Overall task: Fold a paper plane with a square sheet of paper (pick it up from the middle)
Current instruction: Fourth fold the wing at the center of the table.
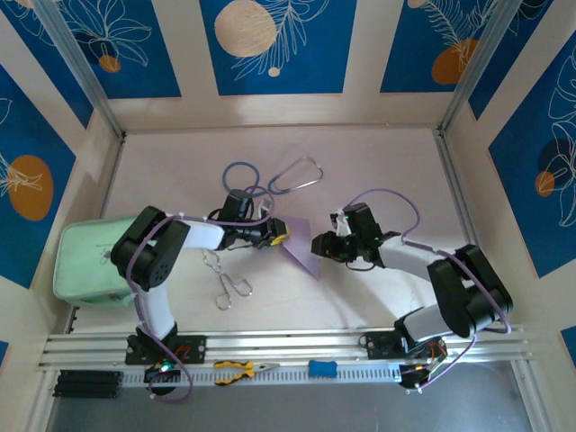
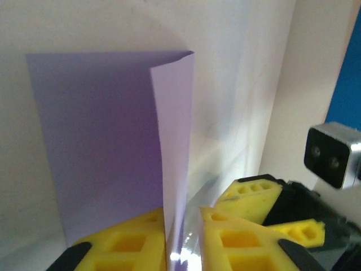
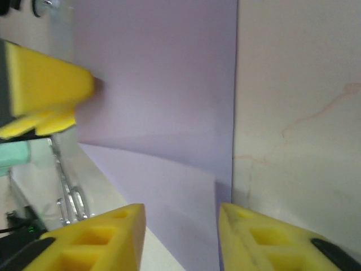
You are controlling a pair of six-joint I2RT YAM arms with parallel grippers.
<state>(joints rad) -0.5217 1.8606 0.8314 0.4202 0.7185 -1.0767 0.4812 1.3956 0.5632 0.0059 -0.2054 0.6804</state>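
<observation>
Standing upright for the fold, a flap of the sheet of paper (image 2: 96, 130) is flanked closely by the left tool (image 2: 183, 213), whether clamped cannot be told, while the right tool (image 3: 180, 210) is held apart over its edge.

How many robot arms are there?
2. The left arm comes in from the left side and the right arm from the right. Both reach toward the lilac paper between them.

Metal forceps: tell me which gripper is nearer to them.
Left. The left gripper sits just up-right of the forceps; the right gripper is farther right, past the lilac paper.
</observation>
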